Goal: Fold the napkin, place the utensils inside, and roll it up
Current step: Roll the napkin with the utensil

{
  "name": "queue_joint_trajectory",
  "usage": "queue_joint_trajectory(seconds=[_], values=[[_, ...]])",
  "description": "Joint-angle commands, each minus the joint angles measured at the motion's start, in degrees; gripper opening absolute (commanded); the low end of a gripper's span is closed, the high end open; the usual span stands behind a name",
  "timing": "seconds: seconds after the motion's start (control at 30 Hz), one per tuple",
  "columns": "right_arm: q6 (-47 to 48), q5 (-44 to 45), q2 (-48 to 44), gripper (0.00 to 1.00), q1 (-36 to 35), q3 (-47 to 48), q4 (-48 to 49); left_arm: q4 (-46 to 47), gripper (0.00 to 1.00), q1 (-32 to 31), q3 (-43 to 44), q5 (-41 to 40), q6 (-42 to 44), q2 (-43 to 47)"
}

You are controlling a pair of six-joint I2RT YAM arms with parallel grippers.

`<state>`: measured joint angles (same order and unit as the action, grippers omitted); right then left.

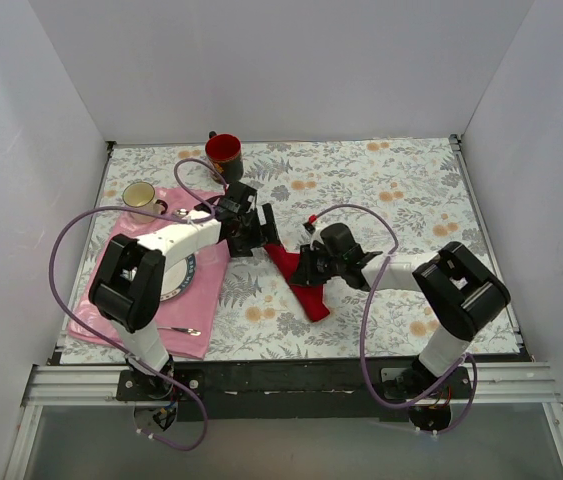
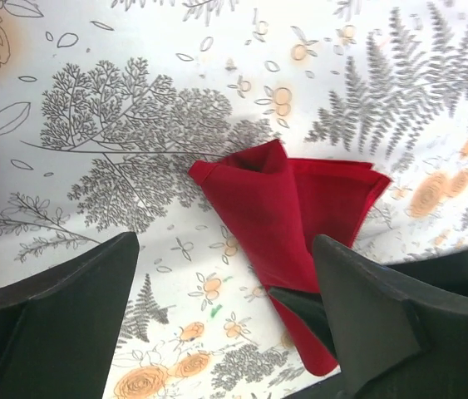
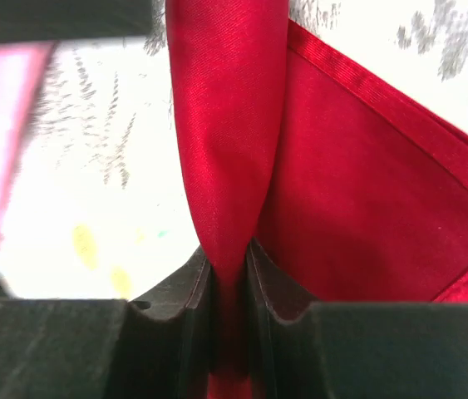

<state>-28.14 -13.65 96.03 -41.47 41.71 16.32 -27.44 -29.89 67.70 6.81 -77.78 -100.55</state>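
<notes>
Overhead: napkin (image 1: 299, 285) lies mid-worktop (image 1: 411, 190), folded into a narrow wedge. Left wrist: left pincer (image 2: 225, 249) gapes, empty, above the napkin. Right wrist: right pincer (image 3: 229, 258) clamps a raised fold; advise pulling slowly, keeping edges aligned.

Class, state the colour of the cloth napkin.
Bright red napkin; clearest in the right wrist view.

I count one napkin (image 1: 299, 282); two cups, a red cup (image 1: 224, 152) and a tan cup (image 1: 140, 195); one plate (image 1: 179, 279); one placemat (image 1: 101, 315); two silver utensils (image 1: 181, 329).
</notes>
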Motion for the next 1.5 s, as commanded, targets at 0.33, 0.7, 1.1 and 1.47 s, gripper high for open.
queue_joint_trajectory(seconds=[0.33,0.7,1.1,1.47], values=[[-20.29,-31.26,12.95,0.24,11.41,-6.21,28.16,13.28,0.66,-1.22,-5.03,19.47,-6.24,1.59],[-16.16,-30.82,14.54,0.27,12.47,-4.45,24.03,23.04,0.54,-1.31,-7.76,22.55,-9.24,-0.51],[1.93,-23.45,4.71,0.46,11.86,1.26,-2.85,18.12,0.52,-0.70,-5.39,18.59,-4.75,-5.09],[17.31,-1.95,-5.14,0.74,4.57,10.66,-28.77,17.07,0.52,-0.52,-3.99,19.03,-4.66,-5.44]])
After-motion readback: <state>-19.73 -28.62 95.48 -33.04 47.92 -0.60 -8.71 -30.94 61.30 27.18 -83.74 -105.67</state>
